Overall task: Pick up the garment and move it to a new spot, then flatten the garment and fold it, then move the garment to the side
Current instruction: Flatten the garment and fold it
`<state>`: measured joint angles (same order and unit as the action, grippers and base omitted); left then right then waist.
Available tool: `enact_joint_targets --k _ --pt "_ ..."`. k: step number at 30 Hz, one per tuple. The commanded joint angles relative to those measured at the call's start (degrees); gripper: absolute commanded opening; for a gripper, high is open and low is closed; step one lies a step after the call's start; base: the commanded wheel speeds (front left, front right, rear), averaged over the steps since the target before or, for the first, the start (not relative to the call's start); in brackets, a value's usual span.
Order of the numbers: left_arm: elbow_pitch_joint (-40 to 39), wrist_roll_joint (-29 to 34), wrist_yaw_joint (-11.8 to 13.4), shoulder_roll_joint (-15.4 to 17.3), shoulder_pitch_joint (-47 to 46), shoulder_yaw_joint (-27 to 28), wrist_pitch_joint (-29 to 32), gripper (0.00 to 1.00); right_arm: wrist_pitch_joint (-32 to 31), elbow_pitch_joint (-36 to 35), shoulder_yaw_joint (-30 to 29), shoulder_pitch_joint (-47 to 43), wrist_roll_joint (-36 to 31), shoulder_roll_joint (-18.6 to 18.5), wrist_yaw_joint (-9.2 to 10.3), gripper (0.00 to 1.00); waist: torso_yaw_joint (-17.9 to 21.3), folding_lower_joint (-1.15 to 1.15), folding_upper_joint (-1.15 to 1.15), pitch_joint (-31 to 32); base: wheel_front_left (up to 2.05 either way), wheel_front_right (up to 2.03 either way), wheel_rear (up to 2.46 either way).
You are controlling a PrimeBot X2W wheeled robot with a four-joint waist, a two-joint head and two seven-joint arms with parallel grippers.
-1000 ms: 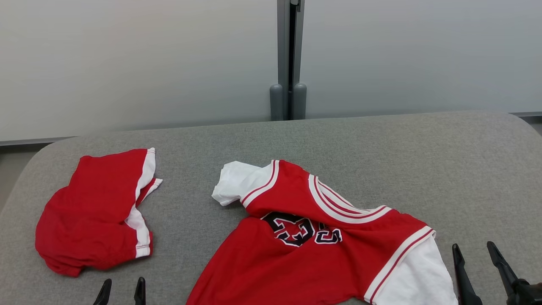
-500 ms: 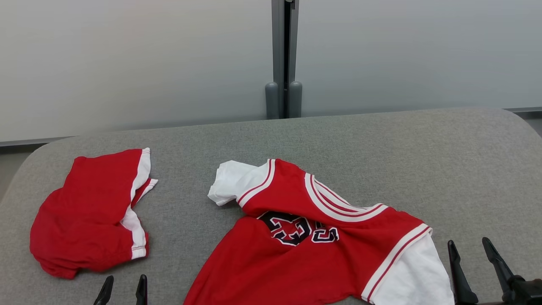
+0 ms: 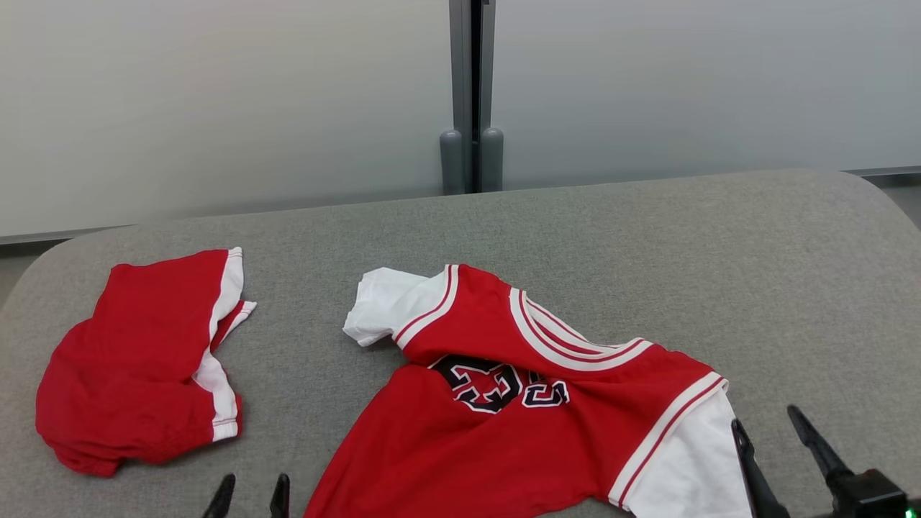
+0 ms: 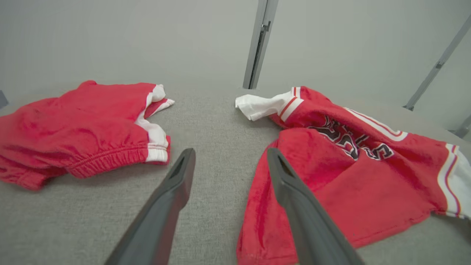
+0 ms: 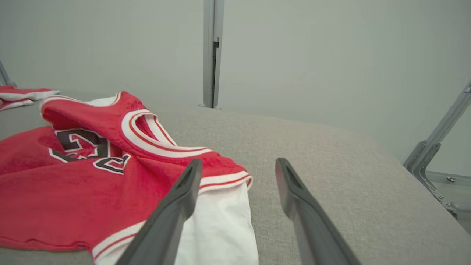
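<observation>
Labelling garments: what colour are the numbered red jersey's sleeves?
White sleeves on the red fabric jersey, red-and-white striped trim at the seams. Best in head view.

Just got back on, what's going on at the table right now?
Nothing is held. Both grippers are open, low at the near edge: the left gripper between the shorts and the jersey, the right gripper at the jersey's white sleeve. The jersey lies crumpled and unfolded on the grey table; the shorts sit bunched to its left.
</observation>
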<state>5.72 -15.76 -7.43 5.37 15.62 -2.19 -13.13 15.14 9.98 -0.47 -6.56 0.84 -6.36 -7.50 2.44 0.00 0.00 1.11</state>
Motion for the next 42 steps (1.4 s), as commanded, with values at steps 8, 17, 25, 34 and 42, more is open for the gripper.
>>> enact_joint_targets --k 8,17,25,34,42 --pt "3.9 -6.7 -0.1 2.3 -1.6 -6.5 12.6 1.00 -9.9 12.0 2.6 2.2 0.6 -4.6 0.01 1.00 0.4 0.00 0.00 -3.3 0.00 0.00 0.00" --pt "7.8 -8.9 0.0 2.8 -4.1 -7.7 14.6 1.00 -13.0 19.6 7.5 5.7 3.5 -3.5 0.01 1.00 0.3 0.00 0.00 -6.3 0.00 0.00 0.00" --pt "10.0 -13.9 0.0 3.5 -3.0 -12.1 18.8 0.00 -13.3 21.1 16.2 7.1 11.1 -4.8 -0.18 0.00 1.0 0.00 0.00 -5.5 0.00 0.00 0.00" --pt "-10.0 -24.9 0.0 9.0 0.6 -11.6 22.8 0.00 -14.8 -6.3 18.3 3.4 44.4 -12.8 -0.06 0.00 1.3 0.00 0.00 -3.1 0.00 0.00 0.00" --pt "-37.7 -35.3 1.9 14.4 -3.9 -4.5 31.8 0.00 -16.0 -32.7 6.7 5.5 61.4 -24.9 -0.04 0.00 1.7 0.00 0.00 -7.9 0.00 0.00 0.00"
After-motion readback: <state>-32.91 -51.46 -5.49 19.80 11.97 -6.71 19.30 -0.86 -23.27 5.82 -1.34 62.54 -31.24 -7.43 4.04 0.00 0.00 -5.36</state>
